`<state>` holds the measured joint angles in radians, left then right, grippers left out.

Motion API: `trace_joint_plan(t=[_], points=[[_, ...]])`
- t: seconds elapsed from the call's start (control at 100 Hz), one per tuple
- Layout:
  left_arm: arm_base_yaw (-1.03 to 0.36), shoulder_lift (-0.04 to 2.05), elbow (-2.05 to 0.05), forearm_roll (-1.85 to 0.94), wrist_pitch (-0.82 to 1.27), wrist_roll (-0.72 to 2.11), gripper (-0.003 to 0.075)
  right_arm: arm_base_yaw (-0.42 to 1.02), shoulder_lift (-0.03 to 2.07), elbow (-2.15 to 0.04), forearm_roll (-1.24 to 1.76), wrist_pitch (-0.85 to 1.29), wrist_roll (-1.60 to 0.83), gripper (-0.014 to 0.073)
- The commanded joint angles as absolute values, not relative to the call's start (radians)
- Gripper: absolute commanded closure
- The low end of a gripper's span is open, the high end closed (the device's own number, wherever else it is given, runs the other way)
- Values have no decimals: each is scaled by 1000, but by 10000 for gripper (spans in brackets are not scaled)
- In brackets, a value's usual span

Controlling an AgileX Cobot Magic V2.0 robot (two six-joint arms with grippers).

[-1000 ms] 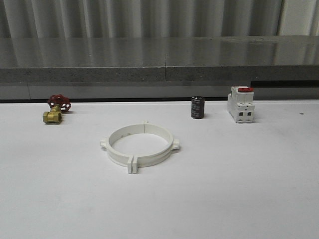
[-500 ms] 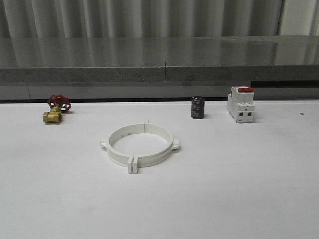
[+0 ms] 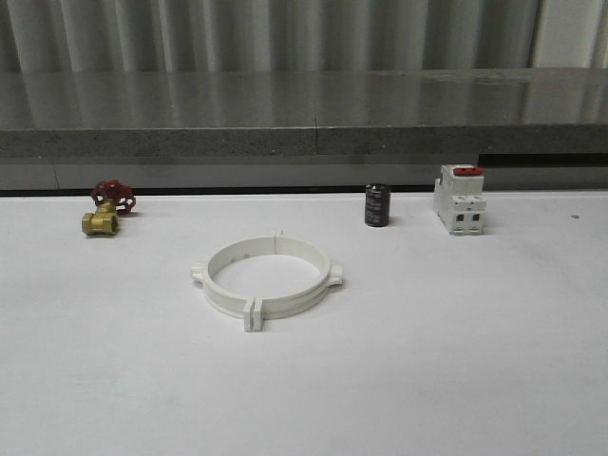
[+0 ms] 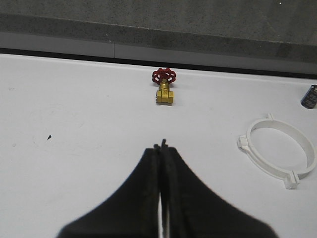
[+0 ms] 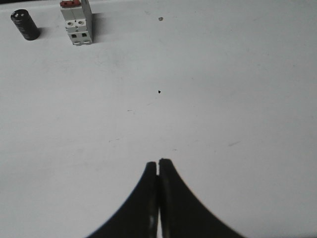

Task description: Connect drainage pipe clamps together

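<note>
White matte tabletop fills lower half of front view, few faint scuffs and small dark specks toward 3 o'clock. Along far edge, at 12 o'clock, grey speckled stone-like ledge runs full width, glossy top reflecting light in vertical streaks, thin seam near its middle. Behind ledge, pale corrugated wall panel. Plain lighter panel at 1 o'clock corner. Lighting even, soft shadows.

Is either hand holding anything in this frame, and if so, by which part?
Nothing is held. The left hand and right hand are both shut on nothing above the table, and the drainage pipe clamps lie as a ring on the table, untouched.
</note>
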<state>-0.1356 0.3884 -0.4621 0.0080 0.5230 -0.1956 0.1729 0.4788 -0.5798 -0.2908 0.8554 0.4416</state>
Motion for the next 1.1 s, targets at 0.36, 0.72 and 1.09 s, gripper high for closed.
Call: trace_joint_plan(t=[0.36,0.72,1.09], points=[[-132,393,-490,0,446,-195,740,165,451,-577,-317,781,429,663],[-132,393,-490,0,446,-195,740,35,198,-387,-142,525,247,663],[-132,393,-490,5,446,-195,740,-40,48,-132,73,214,19,663]])
